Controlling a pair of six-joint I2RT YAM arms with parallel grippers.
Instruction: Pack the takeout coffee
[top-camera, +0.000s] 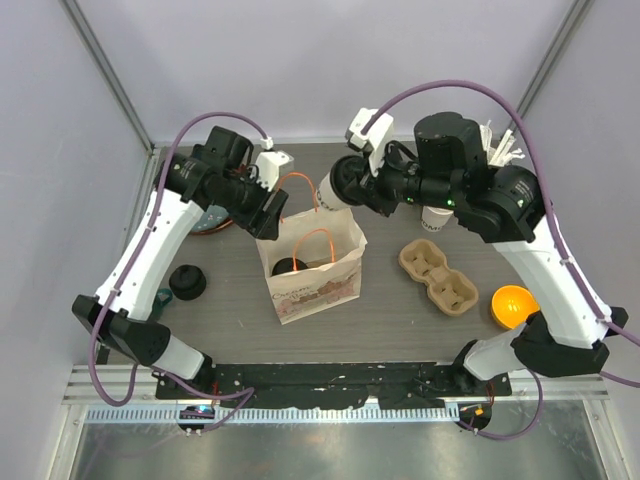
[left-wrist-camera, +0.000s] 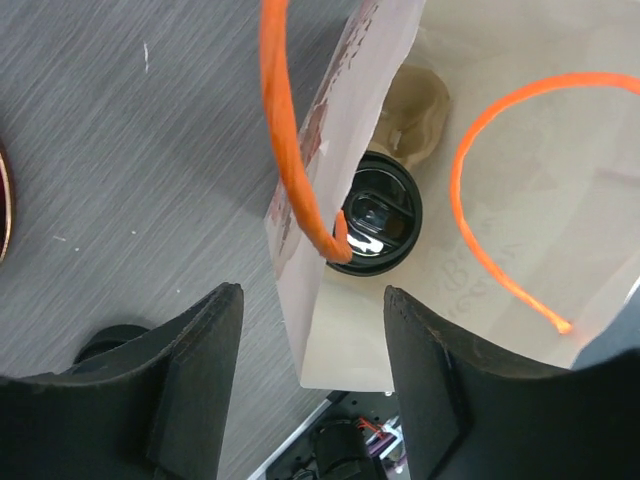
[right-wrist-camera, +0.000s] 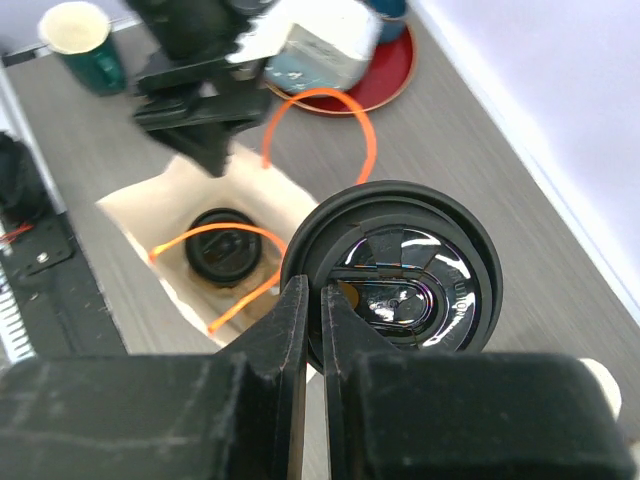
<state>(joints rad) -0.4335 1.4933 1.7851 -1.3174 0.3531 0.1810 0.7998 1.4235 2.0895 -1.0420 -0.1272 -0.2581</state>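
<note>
Right claw (right-wrist-camera: 318, 300) is pinching narrowly on the lid (right-wrist-camera: 405, 275) rim of a cup (top-camera: 330, 190), hanging it just beside the bag (top-camera: 315, 290) mouth. Left claw (left-wrist-camera: 312, 295) is standing wide, straddling the bag wall. Such a thin grip is risking the lid popping off, or the cup snagging an orange handle (left-wrist-camera: 284, 140). Both cups are wearing glossy black lids; the other cup (left-wrist-camera: 375, 212) is sitting inside the bag.

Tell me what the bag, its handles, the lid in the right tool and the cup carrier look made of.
The bag looks like matte cream paper, creased and printed. Its handles: thin orange cord, fibre unclear. The held lid: glossy black plastic, bright reflections. The cup carrier: dull tan moulded pulp, probably, given soft rounded wells.
</note>
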